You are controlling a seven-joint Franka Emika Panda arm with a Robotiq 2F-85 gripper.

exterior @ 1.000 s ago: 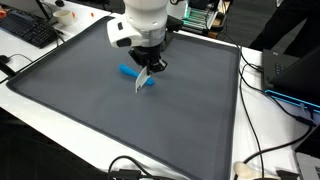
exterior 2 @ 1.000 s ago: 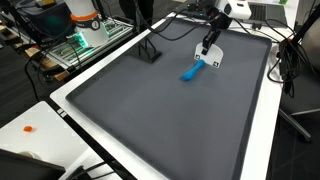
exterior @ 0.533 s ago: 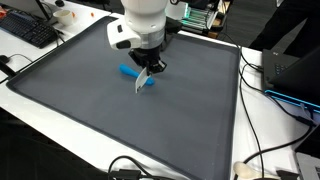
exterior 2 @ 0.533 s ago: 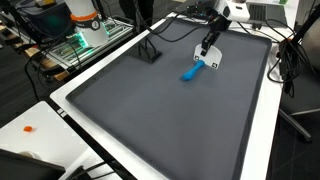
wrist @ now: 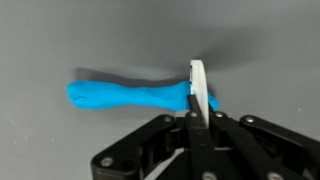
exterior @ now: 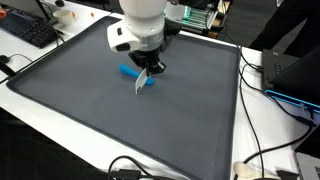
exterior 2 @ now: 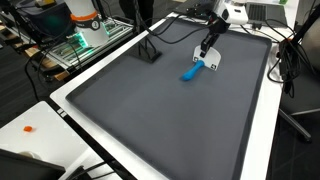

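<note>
My claw (wrist: 197,118) is closed, its two black fingers pinching a thin white piece (wrist: 197,85) that stands on edge between them. In the wrist view that piece crosses the right end of a blue bar (wrist: 130,96), which lies flat and runs off to the left of the claw; I cannot tell whether white and blue touch.

In an exterior view the claw (exterior: 148,68) hangs over the far middle of the dark grey mat (exterior: 90,115), the white piece (exterior: 141,84) slanting down from it, with the blue bar (exterior: 127,71) just beside its lower end, to the left. In an exterior view the claw (exterior 2: 208,52) sits at the far right of the mat (exterior 2: 150,110), the blue bar (exterior 2: 190,71) just near-left of it. A keyboard (exterior: 30,30) lies off the mat, far left.
</note>
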